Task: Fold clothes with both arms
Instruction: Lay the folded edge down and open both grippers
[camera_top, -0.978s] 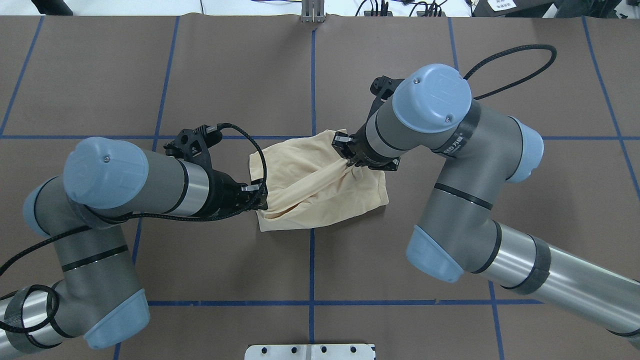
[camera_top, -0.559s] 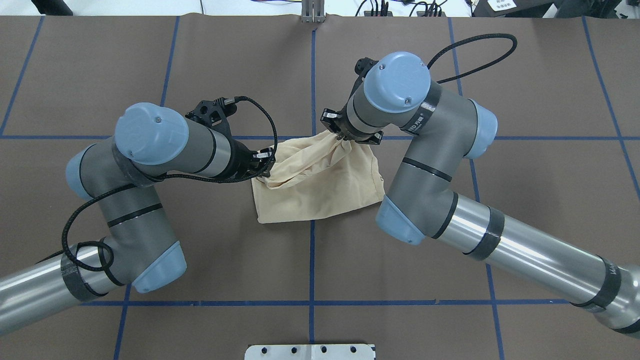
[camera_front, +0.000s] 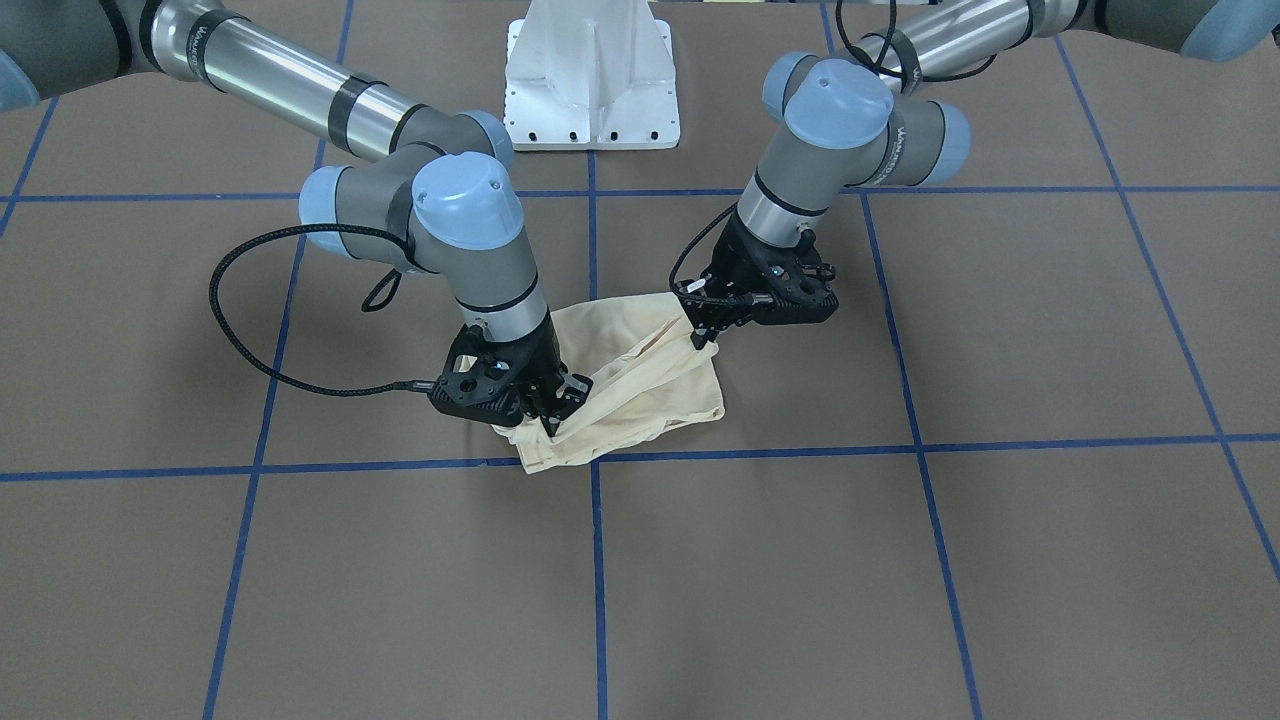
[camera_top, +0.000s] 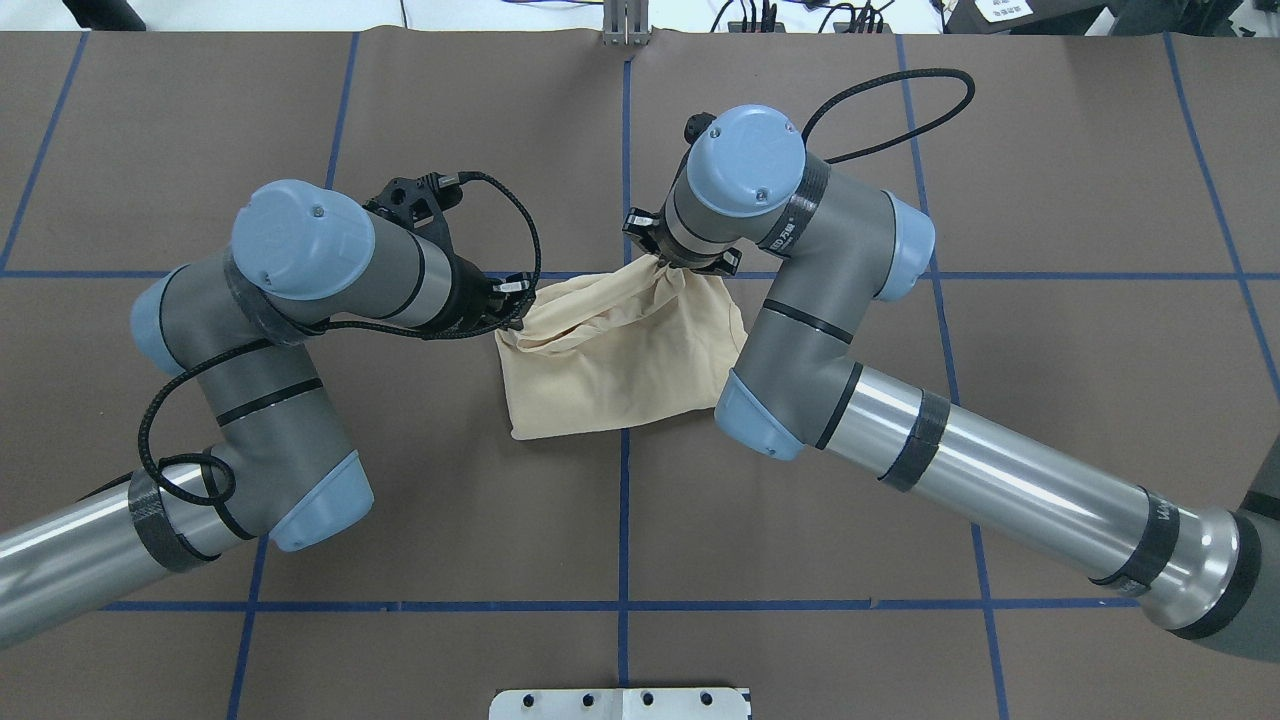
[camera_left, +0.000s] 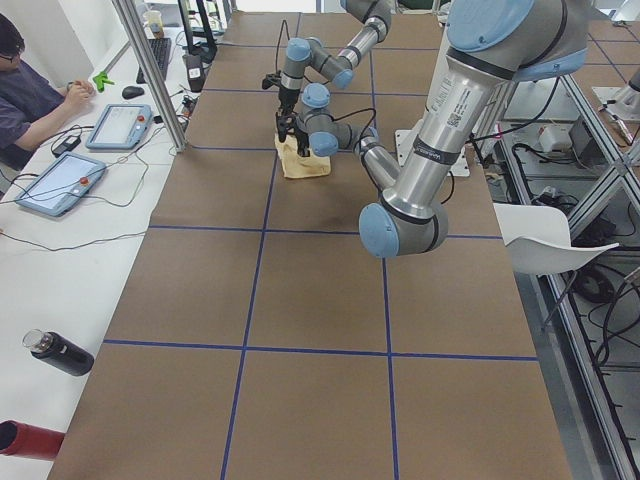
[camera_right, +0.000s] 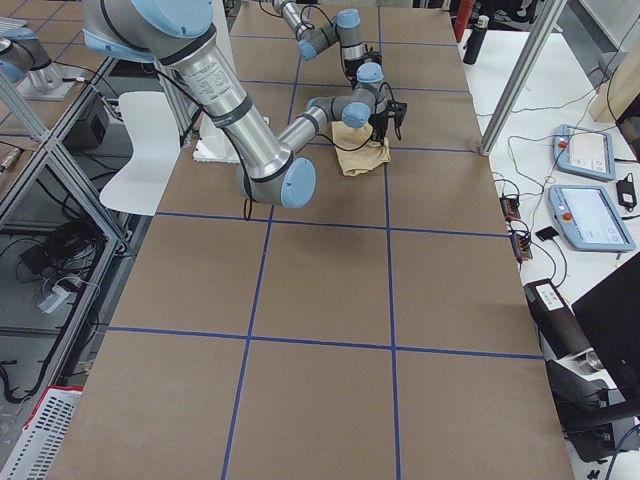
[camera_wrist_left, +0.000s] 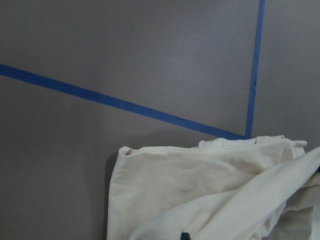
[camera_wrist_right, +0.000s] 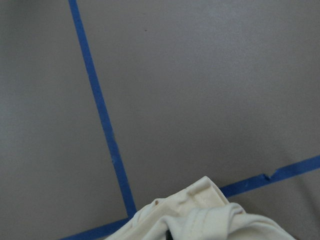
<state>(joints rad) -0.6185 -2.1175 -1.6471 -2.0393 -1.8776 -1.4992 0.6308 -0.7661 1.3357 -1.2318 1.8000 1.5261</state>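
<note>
A cream shirt (camera_top: 620, 370) is seen bunched into a rough rectangle on the brown table (camera_top: 1050, 400), laid across the middle blue tape line (camera_top: 622, 520). Its far left corner is pinched by the left gripper (camera_top: 512, 303) and its far right corner by the right gripper (camera_top: 670, 264) — the cloth is gathered into creases that run up to each grip. The near edge is laid flat, and a black cable (camera_top: 940, 72) is looped behind the right arm (camera_top: 1000, 480).

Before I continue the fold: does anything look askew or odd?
Only the shirt: it lies skewed to the tape lines, and the layer held by the left tool and right tool is bunched into ridges, not flat. Nothing looks damaged.
</note>
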